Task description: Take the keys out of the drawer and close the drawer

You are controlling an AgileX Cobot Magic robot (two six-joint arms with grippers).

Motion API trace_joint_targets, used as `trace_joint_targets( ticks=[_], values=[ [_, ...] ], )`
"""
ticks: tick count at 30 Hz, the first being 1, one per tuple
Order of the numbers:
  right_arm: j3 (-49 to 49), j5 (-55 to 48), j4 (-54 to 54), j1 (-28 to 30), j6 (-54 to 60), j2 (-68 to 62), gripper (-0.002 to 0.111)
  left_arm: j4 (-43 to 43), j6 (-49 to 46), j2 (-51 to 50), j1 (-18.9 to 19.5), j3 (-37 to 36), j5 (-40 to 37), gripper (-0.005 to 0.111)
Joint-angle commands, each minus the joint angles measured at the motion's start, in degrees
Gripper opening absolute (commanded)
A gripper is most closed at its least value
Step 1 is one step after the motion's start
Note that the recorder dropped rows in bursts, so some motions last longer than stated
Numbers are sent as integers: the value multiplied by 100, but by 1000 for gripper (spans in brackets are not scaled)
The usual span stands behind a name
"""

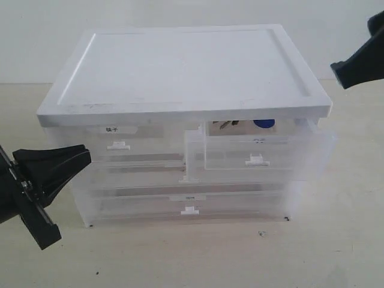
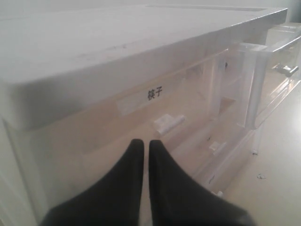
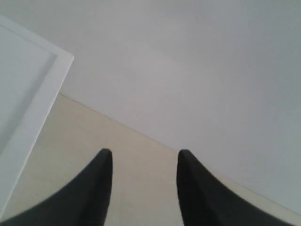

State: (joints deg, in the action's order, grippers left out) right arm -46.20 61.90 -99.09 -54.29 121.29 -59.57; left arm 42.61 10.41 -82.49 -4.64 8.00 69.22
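Keys point(image 1: 228, 125) barely visible under the cabinet lid point(image 1: 180, 66), drawer point(image 1: 300, 153) ajar — left pincer point(image 2: 143, 143) narrow, right pincer point(image 3: 145, 155) wide, both empty

From my end the cabinet top point(image 1: 186, 66) looks like white matt plastic, smooth w/ a few faint scuffs along the near edge. The drawer point(image 1: 264, 153) on the right is clear, slightly frosted plastic, a bit glossy at the edges, and its tab handle point(image 1: 257, 159) is opaque white plastic. The keys point(image 1: 228, 125) read as dark, brownish shapes, and the blue fob point(image 1: 264, 123) looks glossy. The table point(image 1: 336, 240) is pale beige, matt, smooth. The left gripper point(image 2: 142, 143) and right gripper point(image 3: 145, 153) look black and matt, prob plastic.
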Motion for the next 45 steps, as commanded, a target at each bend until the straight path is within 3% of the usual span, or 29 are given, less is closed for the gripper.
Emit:
trace_joint_targets(
  ticks=[1,4,7,15,23,26,29,33,36,39,45],
  values=[
    [-14,329,-86,-224,92,38,25,45,25,-18,-11,17,74,5],
    [-4,309,-86,-436,92,38,14,68,25,-18,-11,17,74,5],
    [34,-55,-86,-702,92,38,14,68,39,-18,-11,17,74,5],
    [146,-3085,-86,-1693,92,38,3,90,39,-18,-11,17,74,5],
    [376,-6418,-86,-1733,-529,38,3,90,39,-18,-11,17,74,5],
    [618,-6900,68,-1721,-1200,29,3,165,39,-18,-11,17,74,5],
    [847,-7331,1930,-1518,-3093,29,3,214,68,-18,-11,17,74,5],
    [419,-10172,6637,-725,-7859,-268,3,229,84,-18,-11,17,74,5],
    [88,-11208,9941,-586,-10989,-366,3,227,84,-18,-11,28,74,5],
    [89,-11629,11991,-609,-12235,-315,3,215,84,-18,-11,28,74,5],
    [668,-11276,14268,-1320,-13226,-289,14,215,60,-18,-11,28,74,5]
  ],
)
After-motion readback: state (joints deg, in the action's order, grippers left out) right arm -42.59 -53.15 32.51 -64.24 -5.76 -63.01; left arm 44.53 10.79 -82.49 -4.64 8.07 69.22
